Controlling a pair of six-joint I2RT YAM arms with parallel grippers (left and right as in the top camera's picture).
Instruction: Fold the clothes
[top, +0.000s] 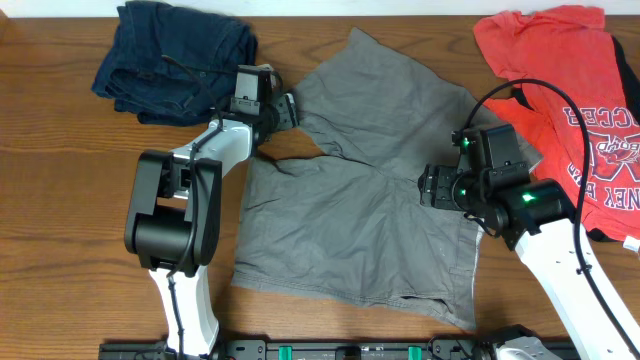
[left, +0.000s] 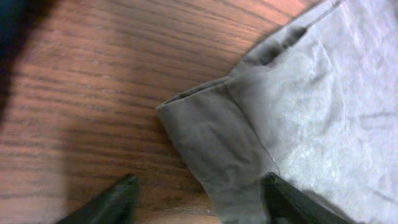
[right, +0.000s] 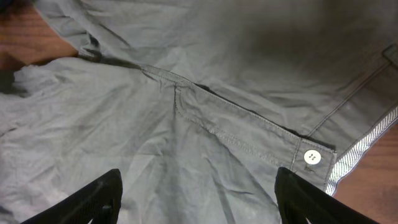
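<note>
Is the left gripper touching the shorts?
Cannot tell. Left wrist view: the left gripper is open astride the shorts, one finger overlapping cloth, but neither contact nor gap shows plainly.

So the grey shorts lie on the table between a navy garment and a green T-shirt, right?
No, the T-shirt is red, not green; the overhead view shows it. The grey shorts do lie on the table between it and the navy garment.

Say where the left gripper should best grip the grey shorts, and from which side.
Probably the doubled hem corner of the shorts: it juts onto bare table, thick and free-edged. The open left gripper, hovering over it, could close in from the table side.
</note>
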